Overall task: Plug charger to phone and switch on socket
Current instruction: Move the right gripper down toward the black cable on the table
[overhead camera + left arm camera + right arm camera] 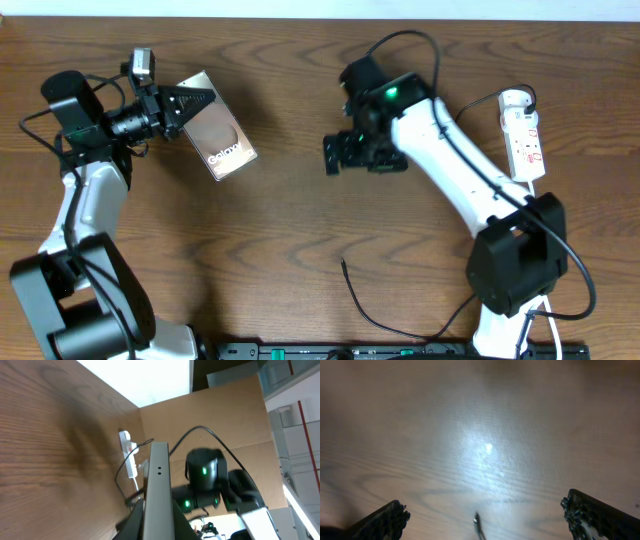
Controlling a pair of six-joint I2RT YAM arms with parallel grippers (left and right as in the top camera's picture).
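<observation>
My left gripper (188, 105) is shut on the phone (218, 138), a glossy brownish slab with white "Galaxy" lettering, and holds it tilted at the far left. In the left wrist view the phone (159, 485) shows edge-on as a grey slab between my fingers (159, 525). My right gripper (336, 154) is open and empty at the table's middle. In the right wrist view its fingers (485, 510) are spread wide, with the blurred plug tip of the charger (478, 525) on the table between them. The charger (352, 285) lies at the front middle. The white socket (523, 135) lies at the far right.
The socket (129, 454) and my right arm (205, 480) show beyond the phone in the left wrist view. The right arm's white body (460, 170) crosses between the middle and the socket. A black bar (400, 350) runs along the front edge.
</observation>
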